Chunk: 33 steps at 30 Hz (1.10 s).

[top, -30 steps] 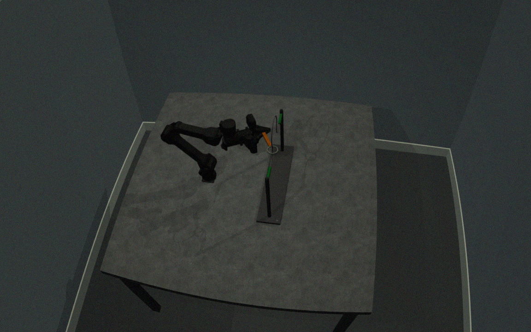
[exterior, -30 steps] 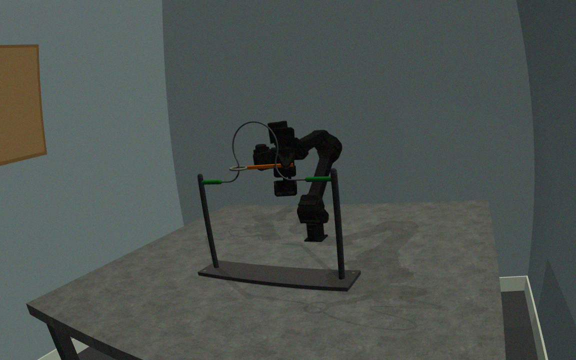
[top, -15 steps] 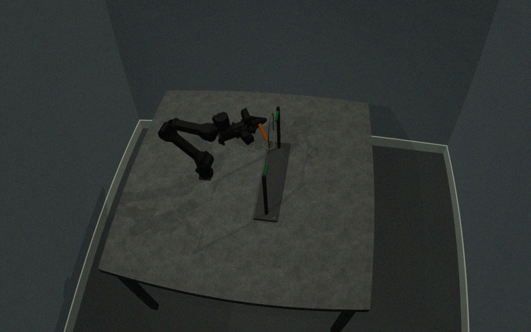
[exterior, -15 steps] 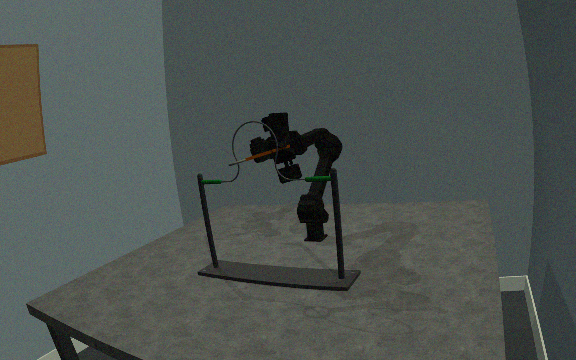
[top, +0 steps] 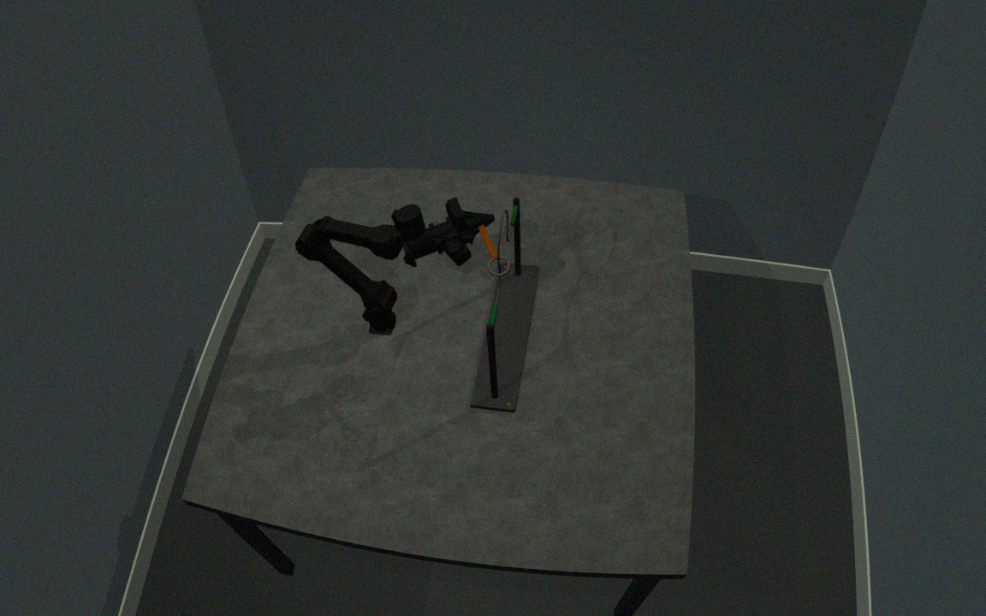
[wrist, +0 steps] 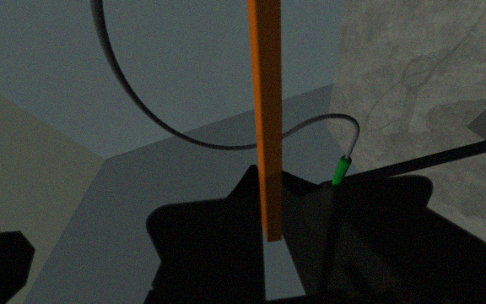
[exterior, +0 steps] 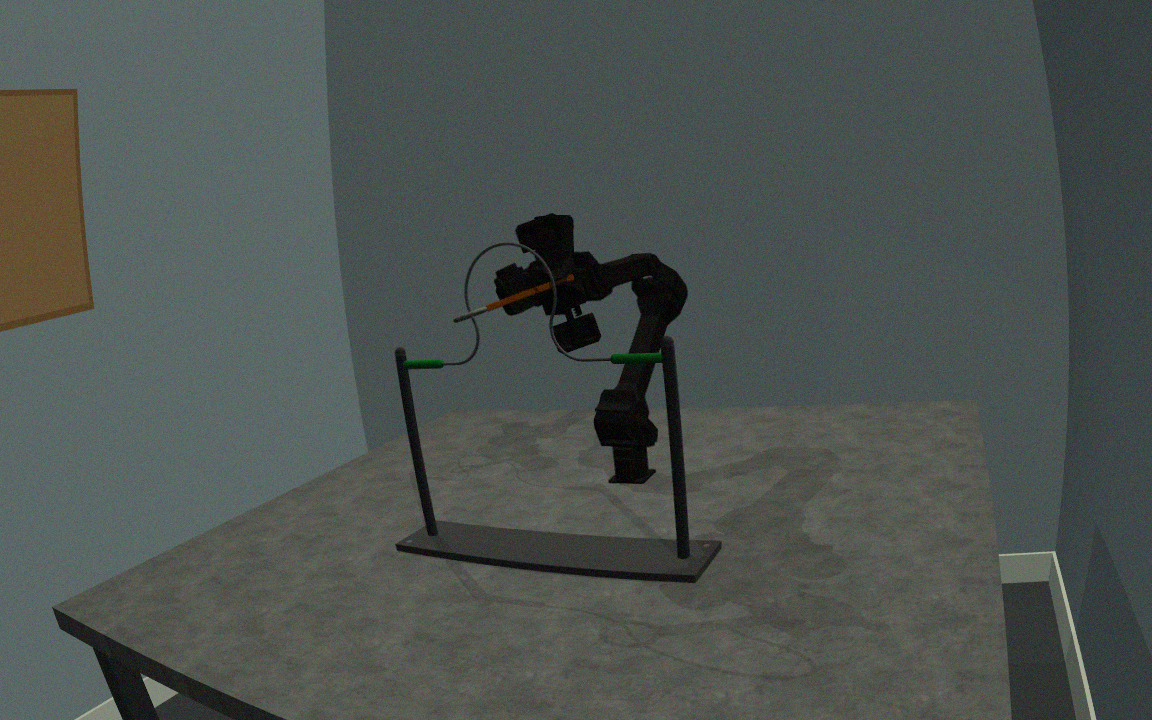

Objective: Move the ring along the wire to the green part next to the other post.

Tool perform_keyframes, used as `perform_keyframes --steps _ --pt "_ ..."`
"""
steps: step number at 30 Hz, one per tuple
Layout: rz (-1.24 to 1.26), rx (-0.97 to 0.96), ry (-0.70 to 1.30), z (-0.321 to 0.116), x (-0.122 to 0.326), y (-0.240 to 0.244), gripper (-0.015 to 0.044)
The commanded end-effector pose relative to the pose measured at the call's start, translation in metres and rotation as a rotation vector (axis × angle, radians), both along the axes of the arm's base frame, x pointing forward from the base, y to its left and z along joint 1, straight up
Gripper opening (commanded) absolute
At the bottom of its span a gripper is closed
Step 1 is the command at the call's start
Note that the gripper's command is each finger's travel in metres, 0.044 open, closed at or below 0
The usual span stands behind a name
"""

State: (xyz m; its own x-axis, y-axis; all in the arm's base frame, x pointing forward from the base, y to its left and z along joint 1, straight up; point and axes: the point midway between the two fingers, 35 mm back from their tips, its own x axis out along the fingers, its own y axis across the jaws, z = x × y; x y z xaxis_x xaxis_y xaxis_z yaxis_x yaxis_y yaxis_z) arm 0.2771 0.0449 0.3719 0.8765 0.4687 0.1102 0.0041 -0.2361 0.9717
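Note:
The pale ring [top: 489,267] [exterior: 480,310] is around the grey wire [exterior: 507,243] [wrist: 121,73], on the lower part of the arch's left side in the exterior view. There it shows nearly edge-on; any contact with the wire cannot be told. The orange handle [top: 488,241] [exterior: 513,299] [wrist: 268,105] slants up from the ring to my gripper [top: 484,220] [wrist: 258,170], which is shut on its far end. The ring is out of the wrist view. One green part [top: 493,314] [exterior: 423,364] is near and below the ring; the other green part [top: 514,214] [exterior: 636,357] is across the arch.
The near post [top: 492,359] [exterior: 416,447] and the far post [top: 517,252] [exterior: 676,447] stand on a dark base plate [top: 512,329] [exterior: 553,550] on the table [top: 596,421] [exterior: 902,501]. In the exterior view the arm is behind the wire, and the arch's right side crosses in front of the gripper and handle.

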Motion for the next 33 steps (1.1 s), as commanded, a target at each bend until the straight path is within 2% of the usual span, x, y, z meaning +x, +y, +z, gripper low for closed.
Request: perform_keyframes --steps 1,33 --pt "0.002 -0.025 -0.001 0.002 0.000 -0.001 -0.0150" --pt "-0.002 -0.482 0.023 -0.014 0.000 -0.001 -0.0150"
